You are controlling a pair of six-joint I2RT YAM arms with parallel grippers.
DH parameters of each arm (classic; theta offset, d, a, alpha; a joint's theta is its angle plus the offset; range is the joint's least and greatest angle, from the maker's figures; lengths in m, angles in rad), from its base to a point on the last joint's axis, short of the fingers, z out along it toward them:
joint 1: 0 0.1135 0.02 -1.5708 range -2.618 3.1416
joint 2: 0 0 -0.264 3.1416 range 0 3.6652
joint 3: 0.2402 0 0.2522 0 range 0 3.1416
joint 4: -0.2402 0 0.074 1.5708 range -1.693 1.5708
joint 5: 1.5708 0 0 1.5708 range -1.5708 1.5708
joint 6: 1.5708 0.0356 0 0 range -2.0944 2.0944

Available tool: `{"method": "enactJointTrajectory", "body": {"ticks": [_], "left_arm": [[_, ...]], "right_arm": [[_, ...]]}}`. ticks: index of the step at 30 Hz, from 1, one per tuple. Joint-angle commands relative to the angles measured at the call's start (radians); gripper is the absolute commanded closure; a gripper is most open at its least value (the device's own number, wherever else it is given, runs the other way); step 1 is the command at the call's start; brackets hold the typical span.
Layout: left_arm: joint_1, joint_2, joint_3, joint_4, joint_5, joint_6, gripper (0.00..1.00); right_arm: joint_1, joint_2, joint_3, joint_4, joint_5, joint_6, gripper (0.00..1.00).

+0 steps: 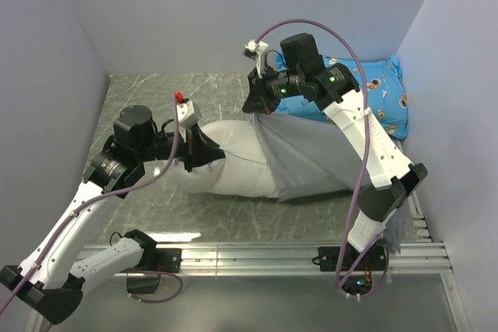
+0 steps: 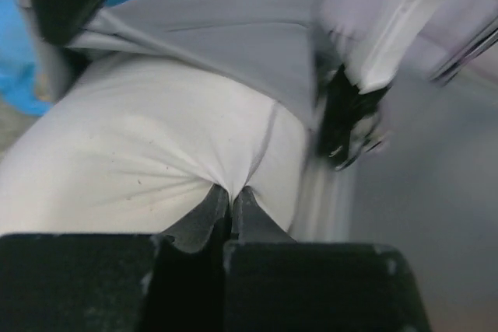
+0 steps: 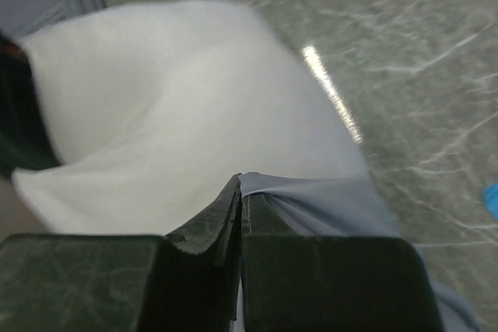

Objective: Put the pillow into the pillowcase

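Feeding the pillow (image 1: 229,167) into the pillowcase (image 1: 315,157) is the step in hand, roughly half done by my read. The pillow is held up above the middle of the table (image 1: 233,219), with its right part under the grey cloth and its left part bare. The left gripper (image 2: 231,196) is clamped tight on a small pinch of white cover at the bare end, with creases radiating from the bite. The right gripper (image 3: 240,184) is closed on the grey hem at the far side of the case mouth, right against the pillow; cannot tell if white cloth is caught in there too. To do it well, oppose the two arms: the left drives the pillow rightward above the table, while the right lifts the hem slightly and draws it leftward over the stuffing. Move slowly, since both bites are thin and could slip. Watch that the near side of the mouth does not fold under and bunch. Expect a regrip on the hem further round, because one held point only opens one side. The blue printed pillow (image 1: 383,91) sits well behind at the far right, out of the path, so ignore it.
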Motion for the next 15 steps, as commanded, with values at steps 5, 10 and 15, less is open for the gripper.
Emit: {"method": "enactJointTrajectory", "body": {"ticks": [5, 10, 15], "left_arm": [[0.124, 0.02, -0.241, 0.655, 0.235, -1.082, 1.0], [0.46, 0.097, -0.355, 0.689, 0.255, -1.201, 1.0], [0.706, 0.204, -0.354, 0.406, 0.246, -0.756, 1.0]], "right_arm": [[0.014, 0.255, 0.237, 0.274, 0.203, 0.008, 1.0], [0.049, 0.449, 0.395, 0.336, 0.356, 0.025, 0.87], [0.069, 0.393, 0.359, 0.378, 0.479, 0.008, 0.08]]}}
